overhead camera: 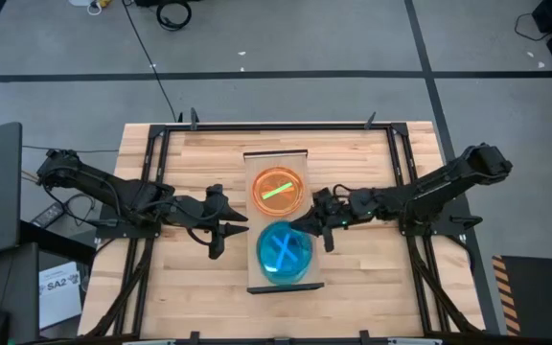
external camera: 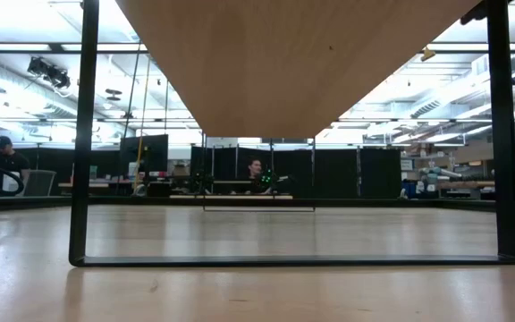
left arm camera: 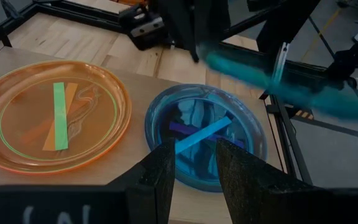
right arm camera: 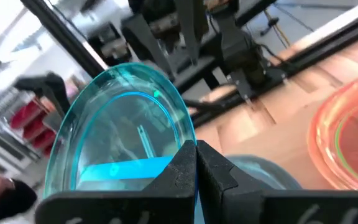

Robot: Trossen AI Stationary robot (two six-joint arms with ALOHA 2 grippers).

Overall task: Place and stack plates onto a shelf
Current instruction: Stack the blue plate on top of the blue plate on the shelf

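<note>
Looking down, you see the right gripper [right arm camera: 194, 163] with jaws clamped on a cyan plate [right arm camera: 120, 127], tilted above another cyan plate [overhead camera: 285, 253] on the shelf [overhead camera: 257, 165], beside the orange plate [overhead camera: 278, 191]. Your left gripper [left arm camera: 194, 165] hovers near with jaws parted, empty. A paper [overhead camera: 58, 287] off the table reads "SA2".

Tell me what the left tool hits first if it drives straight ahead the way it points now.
Probably the blue translucent plastic plate lying on the light-wood shelf, directly beyond the left tool; depth is unclear.
</note>
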